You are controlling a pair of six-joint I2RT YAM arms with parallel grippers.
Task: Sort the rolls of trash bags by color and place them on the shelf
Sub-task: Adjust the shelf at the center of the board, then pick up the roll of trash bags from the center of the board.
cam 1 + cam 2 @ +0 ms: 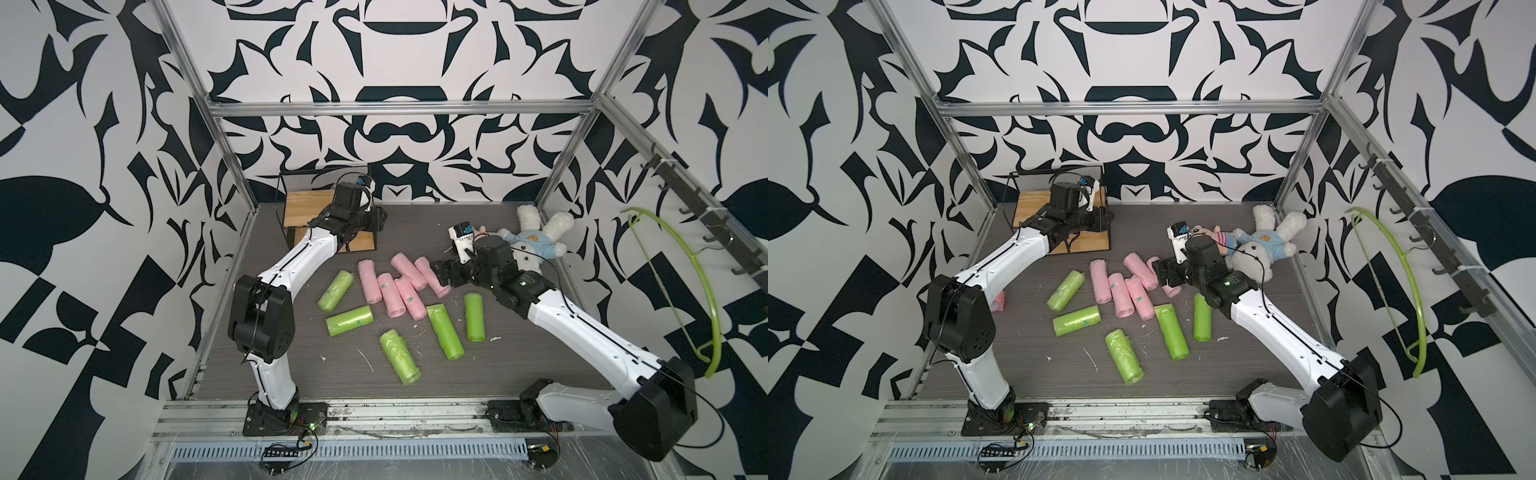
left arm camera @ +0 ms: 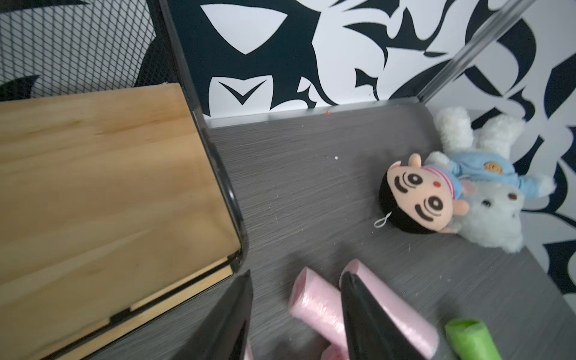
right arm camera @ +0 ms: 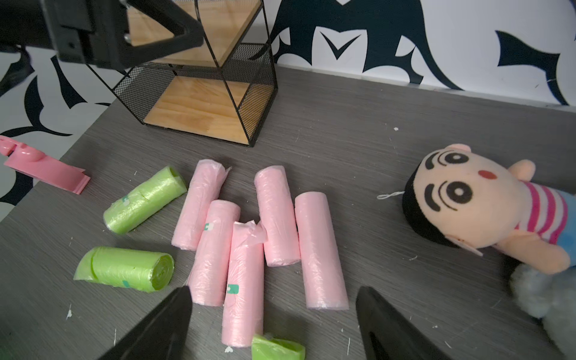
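Several pale pink rolls of trash bags [image 1: 395,286] lie bunched mid-table, with several lime-green rolls [image 1: 349,321] scattered around them in both top views. The two-tier wooden shelf [image 1: 307,208] stands at the back left, both boards bare. My left gripper [image 2: 296,274] hovers open just off the shelf's right front corner [image 2: 230,261], nothing between its fingers. It shows at the same spot in a top view [image 1: 380,220]. My right gripper [image 3: 274,288] is open above the near ends of the pink rolls [image 3: 321,249], holding nothing, and is seen in a top view [image 1: 1158,272].
A white plush rabbit [image 1: 536,241] and a small doll [image 3: 467,199] lie at the back right, close to my right wrist. A pink plastic object [image 3: 43,168] sits at the table's left edge. A green hanger [image 1: 681,286] hangs on the right wall.
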